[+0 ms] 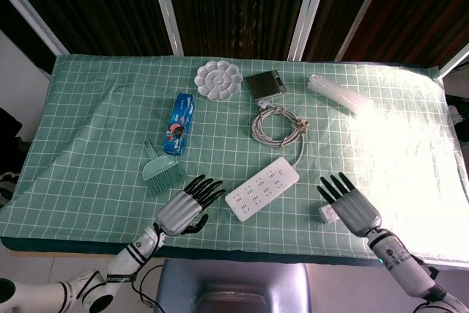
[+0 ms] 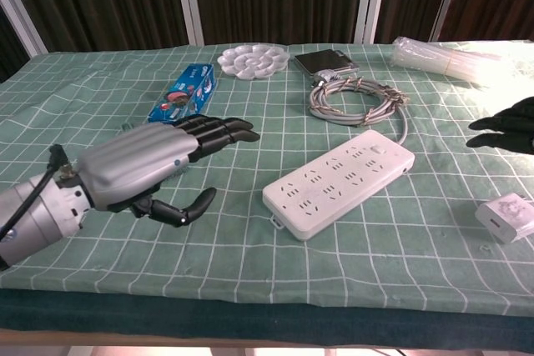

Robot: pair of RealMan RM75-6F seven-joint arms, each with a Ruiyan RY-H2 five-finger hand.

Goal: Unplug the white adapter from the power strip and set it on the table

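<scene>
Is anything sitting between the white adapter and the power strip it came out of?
Nothing visible does. The white adapter lies on the tablecloth near the front edge, apart from the power strip, with only bare cloth between them. The right hand is just beside the adapter, holding nothing.

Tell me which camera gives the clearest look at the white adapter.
The chest view: the white adapter lies on the table near the frame's right edge, unobstructed, apart from the power strip. In the head view it is small and sits right beside the right hand.
</scene>
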